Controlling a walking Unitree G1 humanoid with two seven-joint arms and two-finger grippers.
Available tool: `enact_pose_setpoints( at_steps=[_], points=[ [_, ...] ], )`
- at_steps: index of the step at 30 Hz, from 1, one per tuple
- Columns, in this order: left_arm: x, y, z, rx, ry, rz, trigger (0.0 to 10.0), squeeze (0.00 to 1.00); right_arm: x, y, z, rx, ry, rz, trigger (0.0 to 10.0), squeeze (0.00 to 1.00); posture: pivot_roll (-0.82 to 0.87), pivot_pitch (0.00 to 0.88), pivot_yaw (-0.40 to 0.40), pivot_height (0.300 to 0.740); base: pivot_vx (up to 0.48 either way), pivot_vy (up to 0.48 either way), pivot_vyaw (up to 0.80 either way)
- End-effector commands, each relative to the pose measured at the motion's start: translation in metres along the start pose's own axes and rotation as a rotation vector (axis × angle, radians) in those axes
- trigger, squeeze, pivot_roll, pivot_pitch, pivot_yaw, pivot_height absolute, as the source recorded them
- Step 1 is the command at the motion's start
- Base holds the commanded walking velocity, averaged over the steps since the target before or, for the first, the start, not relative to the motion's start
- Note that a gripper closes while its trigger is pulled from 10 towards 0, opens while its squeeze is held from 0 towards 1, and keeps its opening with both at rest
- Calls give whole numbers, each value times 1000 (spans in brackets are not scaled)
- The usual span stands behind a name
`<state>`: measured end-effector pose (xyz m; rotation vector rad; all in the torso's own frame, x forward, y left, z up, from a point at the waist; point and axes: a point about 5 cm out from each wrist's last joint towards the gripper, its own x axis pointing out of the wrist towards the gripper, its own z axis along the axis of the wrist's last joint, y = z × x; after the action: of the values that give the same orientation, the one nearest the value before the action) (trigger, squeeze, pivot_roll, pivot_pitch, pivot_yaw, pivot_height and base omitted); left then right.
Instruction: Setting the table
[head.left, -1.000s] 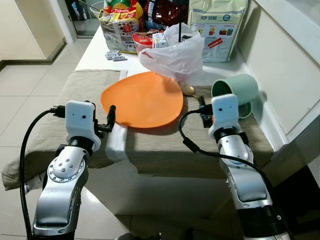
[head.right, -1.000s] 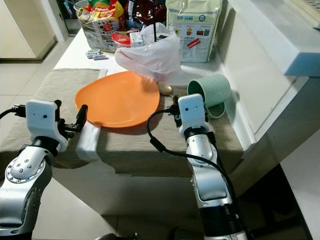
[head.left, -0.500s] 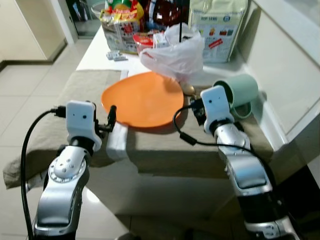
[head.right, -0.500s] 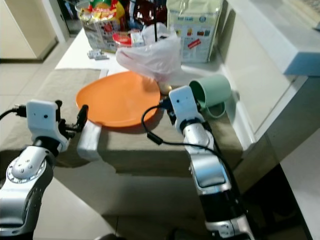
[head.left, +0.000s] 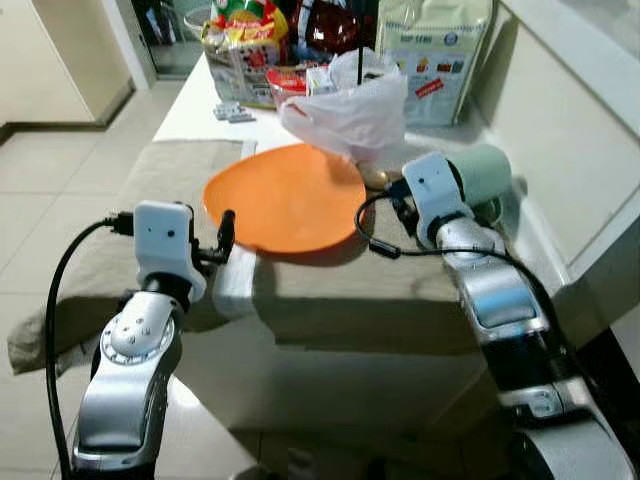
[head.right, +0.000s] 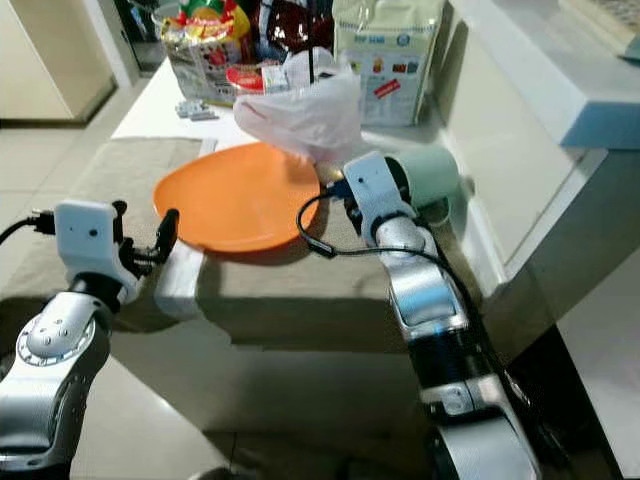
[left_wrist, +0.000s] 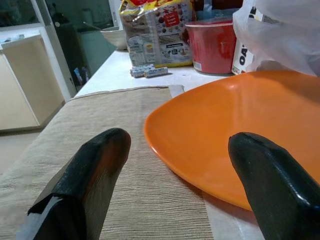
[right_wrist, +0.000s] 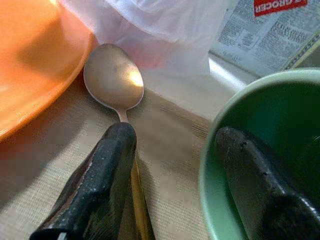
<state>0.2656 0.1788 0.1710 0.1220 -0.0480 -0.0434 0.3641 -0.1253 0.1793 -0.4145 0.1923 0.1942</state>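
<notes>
Reaching forward, the right tool (right_wrist: 165, 165), fingers apart, now straddles the green cup's rim (right_wrist: 212, 150) beside the spoon (right_wrist: 112, 80), ready to grip; the left tool (left_wrist: 175, 185) waits, fingers apart, at the orange plate (head.left: 285, 195).

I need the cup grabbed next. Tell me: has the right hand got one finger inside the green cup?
Yes: in the right wrist view one finger sits inside the green cup, the other outside over the spoon.

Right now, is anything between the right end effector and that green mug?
Nothing visible. The right end effector is already at the tipped green mug: one finger reaches into its mouth, the other stays outside, above the spoon lying beside the orange plate.
</notes>
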Motion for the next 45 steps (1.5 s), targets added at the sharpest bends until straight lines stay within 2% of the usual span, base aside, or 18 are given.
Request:
enact_pose_setpoints(
  at_steps=[1,11,21,31,35,36,37,38,45],
  points=[
    [1,0,0,1,2,-1,10000,0,5,0,-4,27,35,26,10000,0,-64,64,38,740,0,0,0],
    [-1,1,2,8,-3,8,10000,0,17,11,2,32,39,72,10000,0,-46,72,37,740,0,0,0],
    [-3,0,3,5,-3,9,10000,0,14,29,-21,39,114,129,10000,0,-46,81,36,740,0,0,0],
    [-3,-1,4,0,-6,10,10000,0,17,33,-33,48,174,168,10000,0,-44,83,34,740,0,0,0],
    [-3,-1,5,-2,-6,10,10000,0,18,34,-40,95,221,186,10000,0,-41,86,33,740,0,0,0],
    [-3,-1,5,-1,-6,11,10000,0,17,35,-41,109,230,199,7020,0,-38,88,33,740,0,0,0],
    [-4,-1,5,-1,-5,11,10000,0,17,36,-42,110,231,202,7020,0,-37,88,32,740,0,0,0],
    [-4,-1,5,-1,-5,11,10000,0,17,36,-42,114,231,204,0,0,-38,89,32,740,0,0,0],
    [-5,-1,4,-1,0,12,10000,0,16,38,-44,125,230,210,0,0,-37,93,31,740,0,0,0]
  ],
)
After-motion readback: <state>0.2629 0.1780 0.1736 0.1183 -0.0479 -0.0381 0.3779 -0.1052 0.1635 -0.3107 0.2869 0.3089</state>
